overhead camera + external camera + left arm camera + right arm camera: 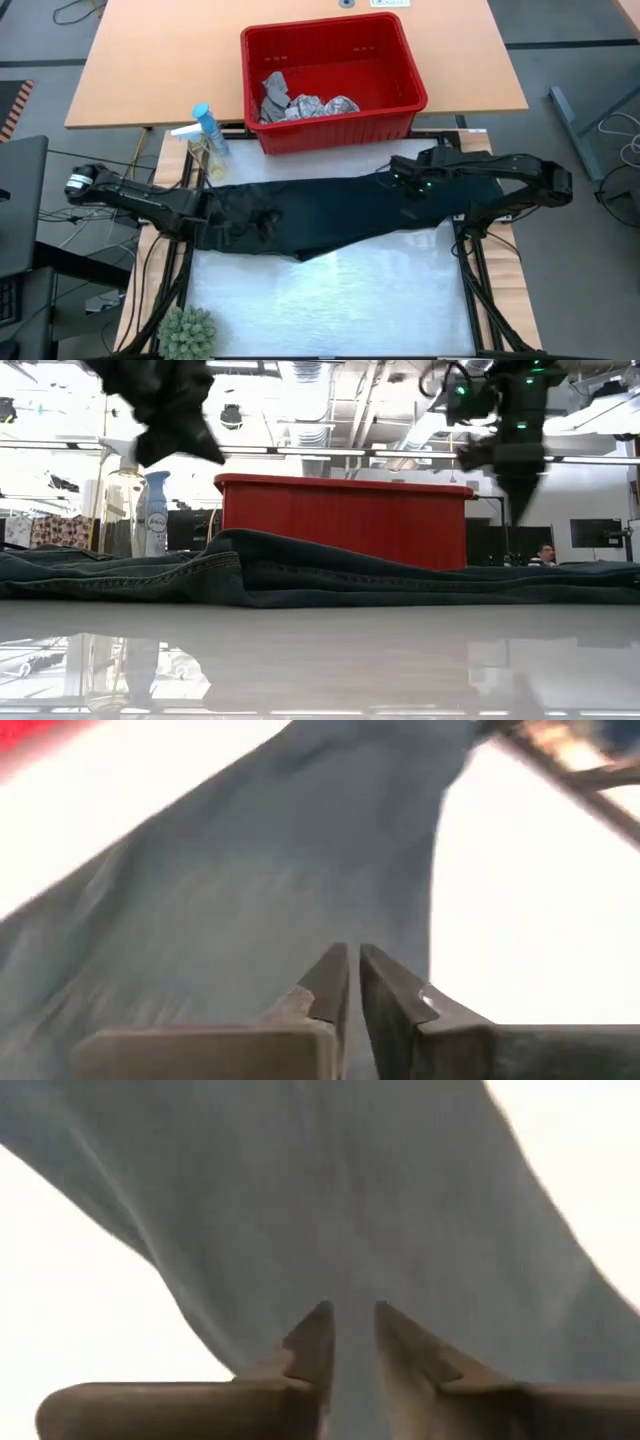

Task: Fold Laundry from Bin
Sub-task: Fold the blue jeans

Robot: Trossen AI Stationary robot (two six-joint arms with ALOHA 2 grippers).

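Jaws: left gripper (352, 982) narrowly apart, right gripper (352, 1338) slightly apart, both above dark trousers (330, 215), holding nothing. Trousers spread flat across white tabletop (330, 300), 9 to 3 o'clock. Red bin (332, 85) at 12 o'clock holds crumpled grey-white cloths (300, 103). Spray bottles (205, 140) at 10 o'clock.

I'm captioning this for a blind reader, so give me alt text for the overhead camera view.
Dark trousers lie spread across a white table, with the left gripper and right gripper over their two ends. Behind them a red bin holds crumpled light cloths; spray bottles stand left of it.
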